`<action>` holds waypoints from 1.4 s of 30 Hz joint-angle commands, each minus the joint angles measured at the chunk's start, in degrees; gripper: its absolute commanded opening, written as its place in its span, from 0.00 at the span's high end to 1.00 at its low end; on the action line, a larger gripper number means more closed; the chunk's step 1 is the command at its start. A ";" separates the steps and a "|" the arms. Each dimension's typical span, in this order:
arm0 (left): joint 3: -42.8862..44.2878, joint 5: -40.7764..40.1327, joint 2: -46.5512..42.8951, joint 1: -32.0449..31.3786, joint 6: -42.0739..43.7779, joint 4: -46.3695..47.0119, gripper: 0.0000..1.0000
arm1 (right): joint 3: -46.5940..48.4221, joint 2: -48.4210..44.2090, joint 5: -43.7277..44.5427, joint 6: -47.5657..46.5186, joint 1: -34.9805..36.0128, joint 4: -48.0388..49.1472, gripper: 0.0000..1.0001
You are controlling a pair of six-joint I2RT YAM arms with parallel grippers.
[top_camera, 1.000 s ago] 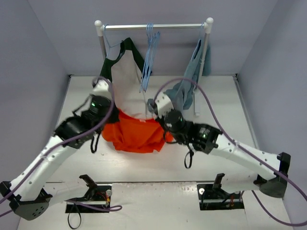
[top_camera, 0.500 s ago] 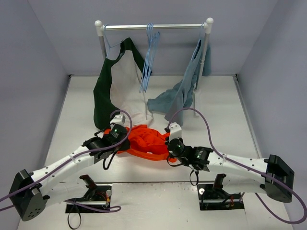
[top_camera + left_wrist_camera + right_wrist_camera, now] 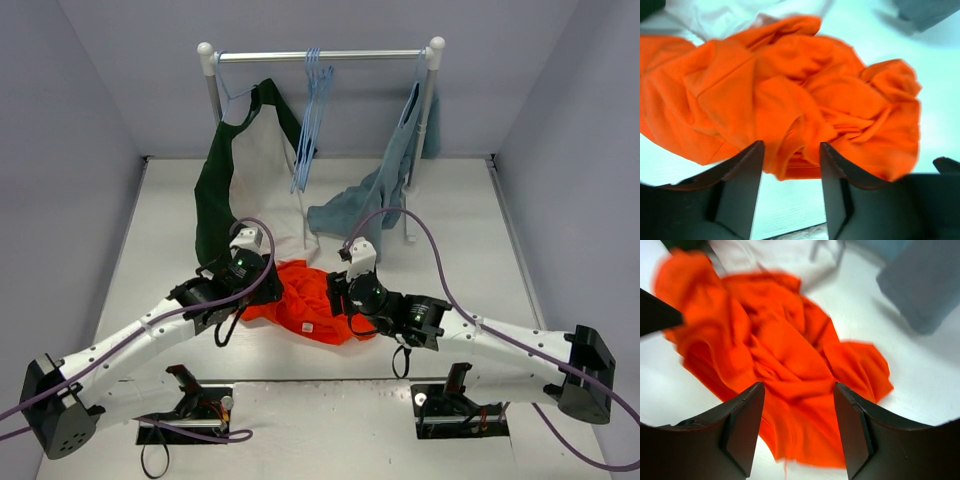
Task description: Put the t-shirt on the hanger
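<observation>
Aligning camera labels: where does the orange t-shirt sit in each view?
Top external: t-shirt crumpled at centre, slightly below the middle.
Left wrist: t-shirt fills most of the frame.
Right wrist: t-shirt covers the centre and left, reaching the bottom edge.
Shared landmark: grey-blue garment just beyond the shirt; it is at top right in both wrist views.

T-shirt [image 3: 303, 298] orange-red; hanger [image 3: 316, 95] pale blue.

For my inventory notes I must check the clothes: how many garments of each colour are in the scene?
Orange-red t-shirt: 1
Dark green-and-white garment: 1
Grey-blue garment: 1
Total: 3 garments
</observation>
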 commanded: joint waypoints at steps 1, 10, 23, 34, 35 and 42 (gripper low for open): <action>6.22 -0.56 -0.80 -0.31 2.56 -1.84 0.52 | 9.04 -1.57 3.33 -4.21 0.30 -0.08 0.44; 15.02 0.34 -0.53 1.61 9.78 -6.20 0.51 | 15.54 -2.75 3.78 -8.54 -1.40 -1.03 0.44; 33.47 11.04 7.98 10.50 20.03 -10.56 0.51 | 28.90 1.88 -1.16 -11.27 -12.43 -1.06 0.58; 24.48 7.37 -0.04 10.58 15.40 -17.72 0.35 | 57.94 27.11 -6.51 -15.01 -23.26 -0.53 0.60; 23.80 6.70 -0.85 10.58 15.15 -18.92 0.33 | 60.63 28.68 -6.43 -15.23 -23.61 -0.30 0.59; 20.82 6.69 -4.12 10.50 13.33 -20.33 0.32 | 70.90 39.87 -4.60 -16.02 -24.44 1.19 0.60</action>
